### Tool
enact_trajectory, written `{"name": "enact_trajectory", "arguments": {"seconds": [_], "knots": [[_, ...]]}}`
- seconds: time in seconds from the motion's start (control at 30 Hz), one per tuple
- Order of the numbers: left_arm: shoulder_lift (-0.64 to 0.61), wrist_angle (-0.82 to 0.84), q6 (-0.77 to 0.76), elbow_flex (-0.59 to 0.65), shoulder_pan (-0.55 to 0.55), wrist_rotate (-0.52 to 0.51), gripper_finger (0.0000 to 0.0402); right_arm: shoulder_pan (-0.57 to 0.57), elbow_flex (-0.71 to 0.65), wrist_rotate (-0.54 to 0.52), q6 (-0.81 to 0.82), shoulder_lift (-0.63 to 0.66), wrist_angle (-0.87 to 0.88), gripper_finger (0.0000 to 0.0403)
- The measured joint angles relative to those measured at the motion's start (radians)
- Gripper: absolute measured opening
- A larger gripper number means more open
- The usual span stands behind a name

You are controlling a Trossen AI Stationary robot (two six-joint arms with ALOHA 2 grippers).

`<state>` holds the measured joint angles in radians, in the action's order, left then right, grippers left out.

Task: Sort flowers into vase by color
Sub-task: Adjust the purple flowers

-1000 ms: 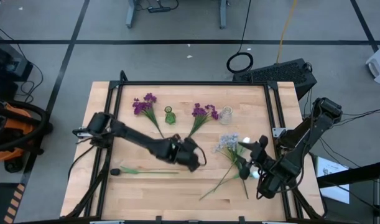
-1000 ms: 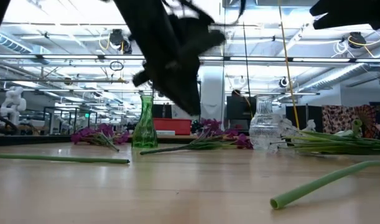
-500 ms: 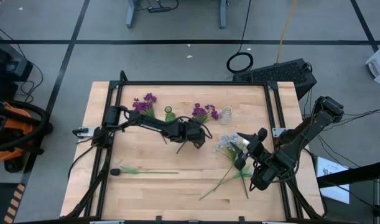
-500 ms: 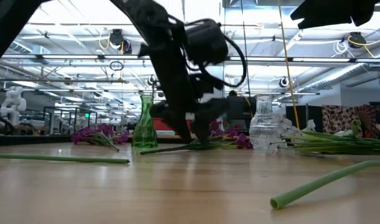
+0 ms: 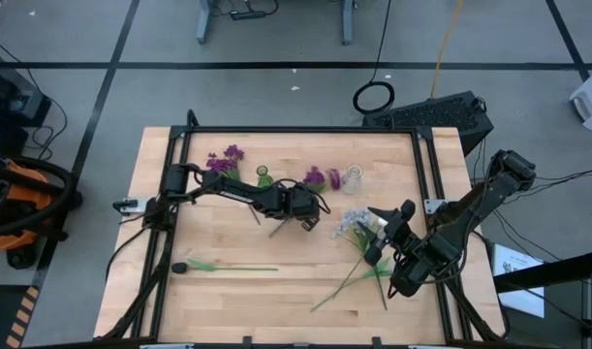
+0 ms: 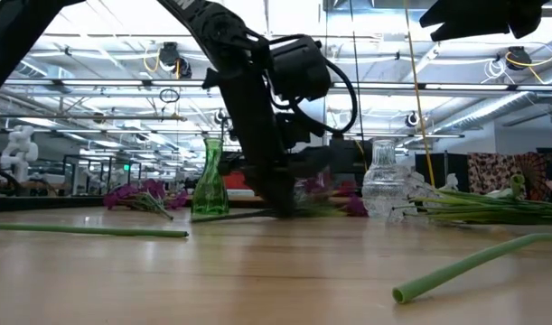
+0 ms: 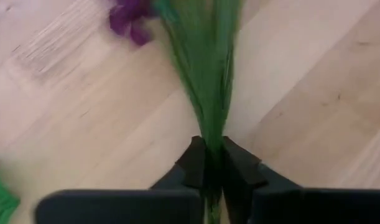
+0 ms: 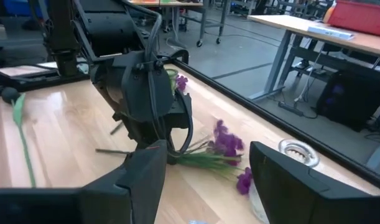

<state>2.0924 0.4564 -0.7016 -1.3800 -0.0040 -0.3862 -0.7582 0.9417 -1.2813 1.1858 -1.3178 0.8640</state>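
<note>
- Overall, a wooden table (image 5: pixel 228 291) seen from above carries scattered artificial flowers, two small vases and both dark robot arms.
- Reaching from the table's left edge to its middle, the left arm has its left gripper (image 5: pixel 297 215) low on the wood, jaws pinched shut on the stems of a purple flower bunch (image 5: pixel 320 177). Gripping low on the stems would let the blossoms hang free for carrying to a vase.
- Hovering over the table's right side, the right gripper (image 5: pixel 381 242) has its jaws wide apart and empty, above a pale lilac and white bunch (image 5: pixel 354 223); it seems to be waiting its turn.
- Standing upright near the far edge are a green vase (image 5: pixel 264 179) and a clear glass vase (image 5: pixel 352 177), with the held bunch lying between them.
- A second purple bunch (image 5: pixel 223 163) lies left of the green vase; a single green stem (image 5: pixel 228 267) lies near the front left.
- Only the left wrist view shows the fingers (image 7: pixel 193 163) pressed against the green stems; from overhead the gripper body hides that contact.
- Level with the tabletop, the low view shows the green vase (image 6: pixel 210 185) standing upright.
</note>
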Motion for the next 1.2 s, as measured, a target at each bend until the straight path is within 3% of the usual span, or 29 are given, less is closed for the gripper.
{"name": "enact_trajectory", "arguments": {"seconds": [0.2, 0.4, 0.63, 0.77, 1.0, 1.2], "knots": [[-0.082, 0.082, -0.099, 0.0, -0.053, -0.06, 0.0018, -0.002, 0.0, 0.011, -0.033, 0.0, -0.057, 0.0222], [-0.222, 0.098, -0.141, 0.0, -0.183, -0.146, 0.0018, -0.002, 0.0, 0.057, -0.091, 0.0, -0.119, 0.0222], [-0.37, 0.269, -0.361, -0.002, -0.429, -0.452, 0.0018, -0.01, 0.001, 0.111, -0.103, -0.001, -0.161, 0.0222], [-0.389, 0.355, -0.545, -0.002, -0.554, -0.56, 0.0018, -0.02, 0.001, 0.108, -0.111, -0.001, -0.2, 0.0222], [-0.342, 0.483, -0.906, 0.019, -0.648, -0.543, 0.0018, -0.022, 0.001, 0.104, -0.199, -0.004, -0.309, 0.0222], [-0.28, 0.46, -1.061, 0.108, -0.632, -0.444, 0.002, -0.022, 0.001, 0.104, -0.234, -0.012, -0.345, 0.0222]]}}
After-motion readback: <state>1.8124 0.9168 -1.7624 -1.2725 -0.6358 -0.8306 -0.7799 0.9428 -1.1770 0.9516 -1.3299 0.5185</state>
